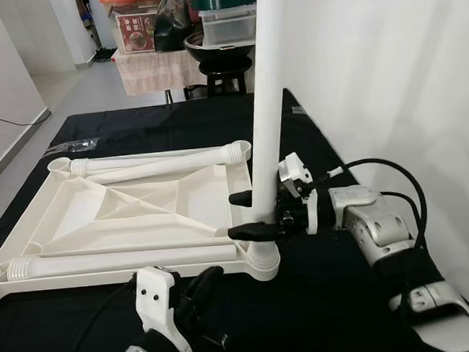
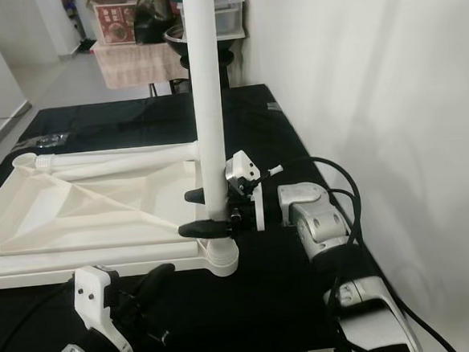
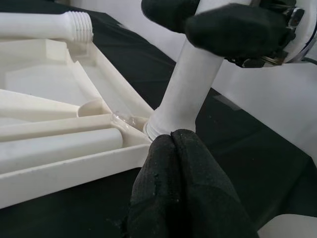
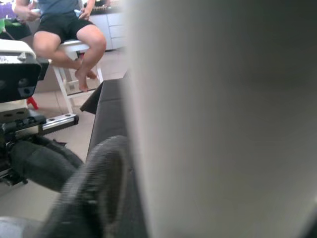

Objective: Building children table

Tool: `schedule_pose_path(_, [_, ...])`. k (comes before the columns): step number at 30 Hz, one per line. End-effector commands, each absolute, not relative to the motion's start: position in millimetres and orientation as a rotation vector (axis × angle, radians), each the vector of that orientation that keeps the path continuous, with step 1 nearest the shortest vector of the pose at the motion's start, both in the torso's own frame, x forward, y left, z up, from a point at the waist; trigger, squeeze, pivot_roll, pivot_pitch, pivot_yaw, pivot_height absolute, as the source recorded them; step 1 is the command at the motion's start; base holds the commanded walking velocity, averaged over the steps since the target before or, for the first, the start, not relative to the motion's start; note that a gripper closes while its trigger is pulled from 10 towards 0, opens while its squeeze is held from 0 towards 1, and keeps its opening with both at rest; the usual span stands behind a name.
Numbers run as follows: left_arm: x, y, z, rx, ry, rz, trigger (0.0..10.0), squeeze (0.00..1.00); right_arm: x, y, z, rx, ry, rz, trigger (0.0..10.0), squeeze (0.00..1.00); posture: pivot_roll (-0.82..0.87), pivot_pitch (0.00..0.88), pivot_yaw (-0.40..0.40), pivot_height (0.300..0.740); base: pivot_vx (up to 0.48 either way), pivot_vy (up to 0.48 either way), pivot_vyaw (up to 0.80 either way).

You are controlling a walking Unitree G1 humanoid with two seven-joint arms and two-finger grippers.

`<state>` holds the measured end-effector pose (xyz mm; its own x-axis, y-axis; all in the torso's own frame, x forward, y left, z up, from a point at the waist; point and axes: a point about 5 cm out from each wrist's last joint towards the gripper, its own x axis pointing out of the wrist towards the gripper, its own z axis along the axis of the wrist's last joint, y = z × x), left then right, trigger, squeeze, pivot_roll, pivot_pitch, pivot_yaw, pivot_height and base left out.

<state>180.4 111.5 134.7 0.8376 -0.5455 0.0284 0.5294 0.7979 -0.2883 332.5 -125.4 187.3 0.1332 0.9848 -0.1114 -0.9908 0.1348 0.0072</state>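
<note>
A white plastic table top (image 1: 156, 199) lies upside down on a black cloth. One white leg (image 1: 265, 125) stands upright in its near right corner socket (image 1: 264, 258). My right gripper (image 1: 249, 215) is shut on this leg just above the socket, one black finger on each side. Three more legs lie across the table top, two along the far edge (image 1: 161, 158) and one along the near edge (image 1: 120, 260). My left gripper (image 1: 209, 276) sits low in front of the table top's near edge, left of the socket, with its fingers (image 3: 173, 148) pressed together on nothing.
A white wall (image 1: 388, 68) runs close along the right side. Beyond the cloth's far end stand a stool, a pan and storage boxes (image 1: 216, 32). A person sits on a white stool (image 4: 69, 34) across the room in the right wrist view.
</note>
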Motion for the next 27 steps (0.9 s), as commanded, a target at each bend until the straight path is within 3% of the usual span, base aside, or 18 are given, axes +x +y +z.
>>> schedule_pose_path(1, [176.4, 110.1, 136.1, -0.289, 0.077, -0.621, 10.0, 0.00, 331.9, -124.9, 186.4, -0.063, 0.105, 1.491, 0.0, 0.00, -0.04, 0.000, 0.002, 0.740, 0.000, 0.000, 0.00])
schedule_pose_path(11, [177.0, 108.6, 138.3, -0.291, 0.076, -0.653, 10.0, 0.00, 317.0, -139.1, 168.8, -0.048, 0.140, 1.456, 0.0, 0.00, -0.06, 0.000, 0.007, 0.740, 0.000, 0.000, 0.00])
schedule_pose_path(12, [177.9, 109.7, 138.0, -0.293, 0.070, -0.647, 10.0, 0.00, 307.9, -140.8, 151.6, -0.116, 0.203, 1.333, 0.0, 0.00, -0.05, 0.000, -0.005, 0.740, 0.000, 0.000, 0.00])
schedule_pose_path(15, [178.0, 110.4, 138.1, -0.294, 0.071, -0.645, 10.0, 0.00, 305.1, -141.0, 144.3, -0.155, 0.229, 1.272, 0.0, 0.00, -0.05, 0.000, -0.008, 0.740, 0.000, 0.000, 0.00])
schedule_pose_path(17, [178.2, 113.1, 138.8, -0.294, 0.069, -0.641, 10.0, 0.00, 300.2, -127.0, 124.7, -0.092, 0.293, 0.826, 0.0, 0.00, -0.06, 0.000, 0.000, 0.740, 0.000, 0.000, 0.00])
schedule_pose_path(18, [178.2, 113.1, 138.8, -0.294, 0.069, -0.641, 10.0, 0.00, 300.2, -127.0, 124.7, -0.092, 0.293, 0.826, 0.0, 0.00, -0.06, 0.000, 0.000, 0.740, 0.000, 0.000, 0.00])
schedule_pose_path(19, [178.4, 114.2, 139.3, -0.294, 0.069, -0.641, 10.0, 0.00, 294.7, -124.8, 119.0, -0.043, 0.325, 0.662, 0.0, 0.00, -0.07, 0.000, 0.003, 0.740, 0.000, 0.000, 0.00])
schedule_pose_path(20, [179.4, 115.4, 139.3, -0.293, 0.068, -0.641, 10.0, 0.00, 291.1, -125.0, 122.0, -0.142, 0.288, 0.569, 0.0, 0.00, -0.08, 0.000, 0.017, 0.740, 0.000, 0.000, 0.00])
schedule_pose_path(27, [185.0, 115.7, 139.6, -0.287, 0.065, -0.671, 10.0, 0.00, 318.6, -144.2, 138.9, -0.198, 0.236, 0.432, 0.0, 0.00, -0.08, 0.000, 0.020, 0.740, 0.000, 0.000, 0.00])
